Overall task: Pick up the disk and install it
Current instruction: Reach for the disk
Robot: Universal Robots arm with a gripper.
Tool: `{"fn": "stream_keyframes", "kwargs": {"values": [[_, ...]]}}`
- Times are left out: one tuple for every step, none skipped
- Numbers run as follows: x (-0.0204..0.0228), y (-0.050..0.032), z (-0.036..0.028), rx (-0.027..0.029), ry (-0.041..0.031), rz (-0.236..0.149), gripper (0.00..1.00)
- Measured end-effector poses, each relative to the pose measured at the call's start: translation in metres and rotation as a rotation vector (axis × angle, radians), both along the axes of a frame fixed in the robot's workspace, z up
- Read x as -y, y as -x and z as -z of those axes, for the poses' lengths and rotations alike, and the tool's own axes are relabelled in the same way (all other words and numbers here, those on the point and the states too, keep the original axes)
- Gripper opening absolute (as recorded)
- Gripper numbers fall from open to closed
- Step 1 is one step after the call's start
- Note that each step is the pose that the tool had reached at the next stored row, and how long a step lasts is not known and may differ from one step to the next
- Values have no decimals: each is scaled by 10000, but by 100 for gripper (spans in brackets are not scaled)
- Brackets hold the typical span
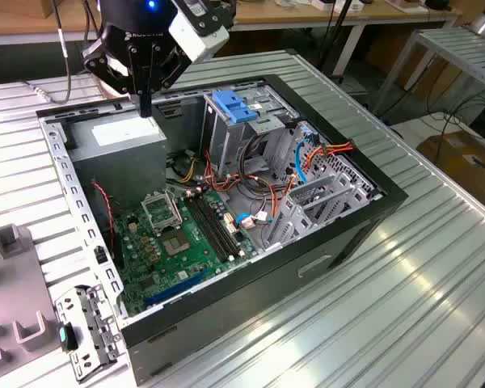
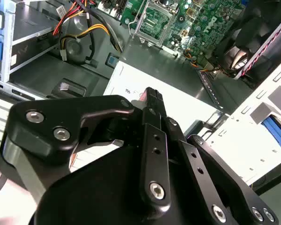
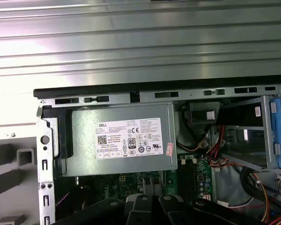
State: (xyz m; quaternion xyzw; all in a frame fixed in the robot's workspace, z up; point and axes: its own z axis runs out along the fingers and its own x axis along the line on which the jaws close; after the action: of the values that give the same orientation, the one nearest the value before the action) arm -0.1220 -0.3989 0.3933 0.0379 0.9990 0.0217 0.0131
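Note:
My gripper point(image 1: 145, 107) hangs over the back corner of the open computer case point(image 1: 364, 212), just above the grey power supply point(image 1: 120, 137). Its black fingers point(image 2: 152, 97) are pressed together, shut with nothing between them. In the first wrist view the power supply's white label point(image 3: 133, 138) lies straight below. A bright blue ribbed edge point(image 2: 275, 130) sits in a pale holder outside the case wall; it may be the disk, but I cannot tell for sure. The empty metal drive cage point(image 1: 226, 141) with its light-blue latch plate point(image 1: 232, 107) stands to the exterior view's right of my gripper.
The green motherboard point(image 1: 174, 242) fills the case floor, with orange, red and blue cables point(image 1: 307, 162) by the cage. Grey fixture blocks point(image 1: 8, 238) and a perforated metal bracket point(image 1: 85, 331) lie outside the case at the exterior view's left. The ribbed metal table point(image 1: 436, 283) surrounds the case.

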Motion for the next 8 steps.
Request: {"fn": "stream_keyframes", "kwargs": {"values": [[0, 0, 0, 0, 0, 0, 11], [0, 0, 0, 0, 0, -1, 11], [0, 0, 0, 0, 0, 0, 11], [0, 0, 0, 0, 0, 0, 11], [0, 0, 0, 0, 0, -1, 11], [0, 0, 0, 0, 0, -1, 11], [0, 1, 0, 0, 0, 0, 11], [0, 3, 0, -1, 1, 0, 11]]}}
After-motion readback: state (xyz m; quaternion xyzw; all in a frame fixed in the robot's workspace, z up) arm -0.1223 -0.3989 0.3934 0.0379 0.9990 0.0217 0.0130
